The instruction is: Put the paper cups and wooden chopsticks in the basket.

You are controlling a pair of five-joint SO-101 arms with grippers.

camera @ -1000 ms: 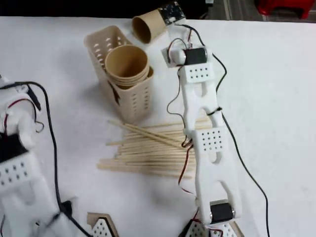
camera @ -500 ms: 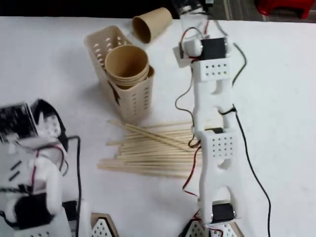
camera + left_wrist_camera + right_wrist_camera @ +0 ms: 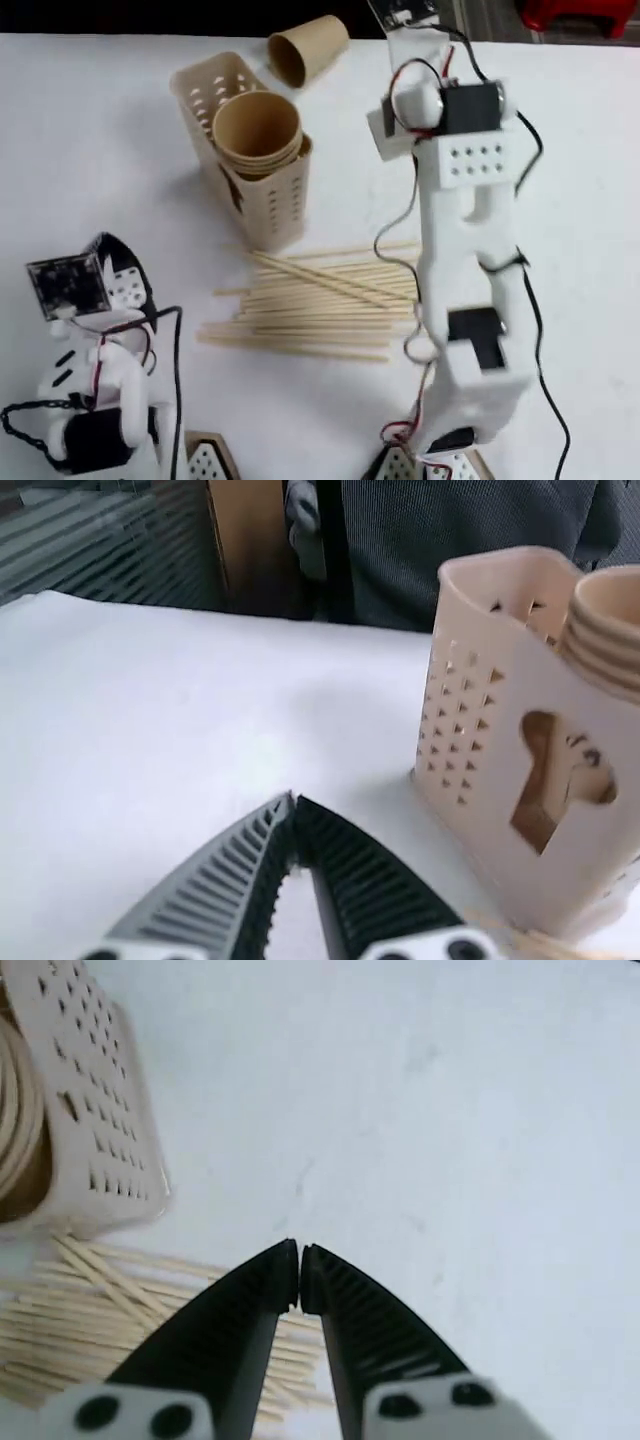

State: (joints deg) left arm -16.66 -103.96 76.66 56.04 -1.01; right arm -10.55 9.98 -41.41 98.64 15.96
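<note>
White tabletop (image 3: 120, 150) lay beneath both arms. Low over a bare stretch of it, the left gripper (image 3: 293, 815) was pinched closed, its black ridged fingertips meeting with nothing between them. The right gripper (image 3: 299, 1260) was drawn together the same way and empty, above the table near the pile of pale wooden chopsticks (image 3: 320, 305). Those lay loose just in front of the upright beige perforated plastic basket (image 3: 275, 205). A stack of brown paper cups (image 3: 257, 130) sat inside it. One more brown paper cup (image 3: 305, 48) lay on its side beyond the basket, apart from it.
</note>
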